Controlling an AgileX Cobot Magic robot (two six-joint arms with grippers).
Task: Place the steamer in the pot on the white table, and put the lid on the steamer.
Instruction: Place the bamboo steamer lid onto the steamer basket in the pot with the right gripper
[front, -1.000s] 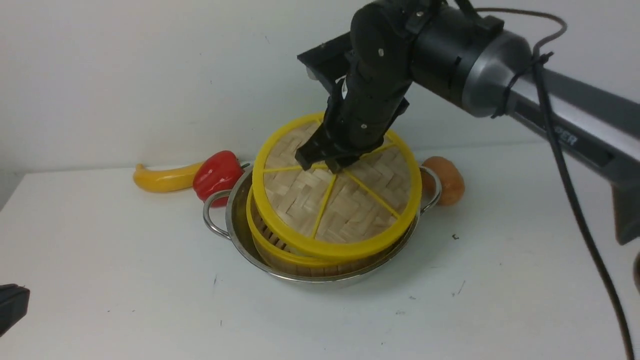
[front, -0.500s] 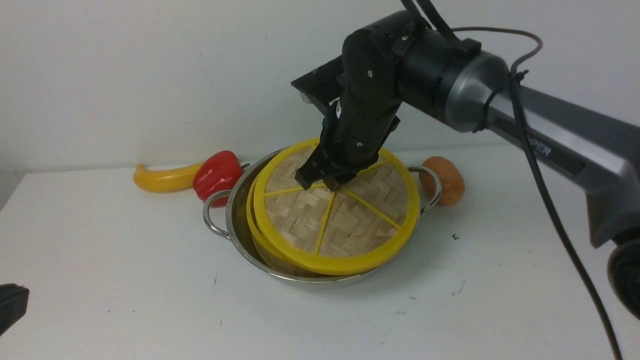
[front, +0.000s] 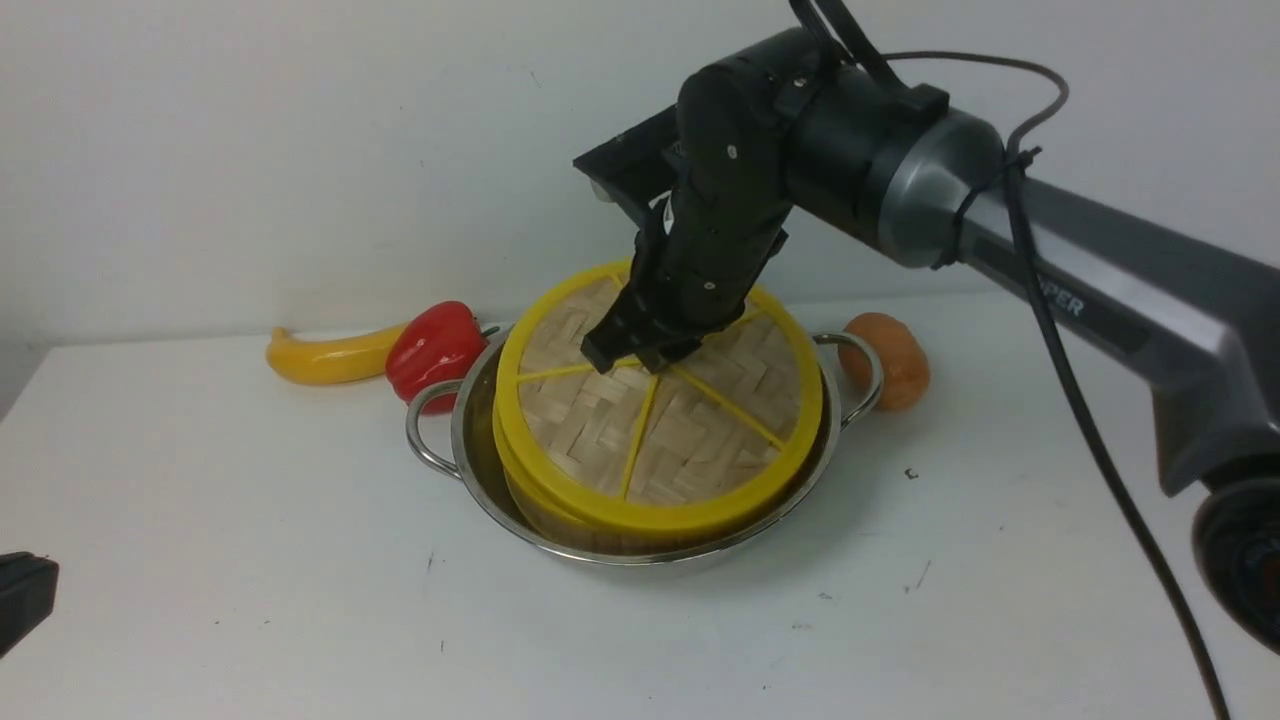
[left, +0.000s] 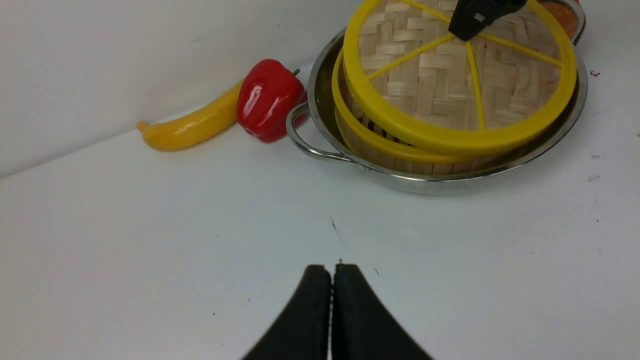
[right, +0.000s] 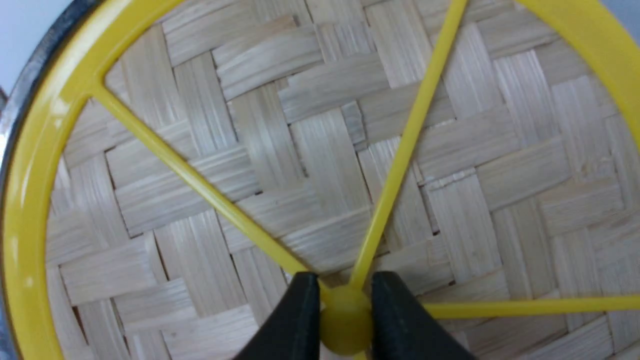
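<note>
The steamer sits inside the shiny pot on the white table; its contents are hidden. The lid lies on the steamer, slightly tilted with its near-left side lifted; it also shows in the left wrist view. My right gripper is shut on the lid's yellow centre knob. My left gripper is shut and empty, high over the table in front of the pot; only its edge shows in the front view.
A red toy pepper and a yellow banana-like toy lie behind the pot on the left. A brown round toy lies behind the right handle. The white wall is close behind.
My right gripper lowered the lid from a raised tilt onto the steamer and shifted it slightly left. The left gripper stayed still.
</note>
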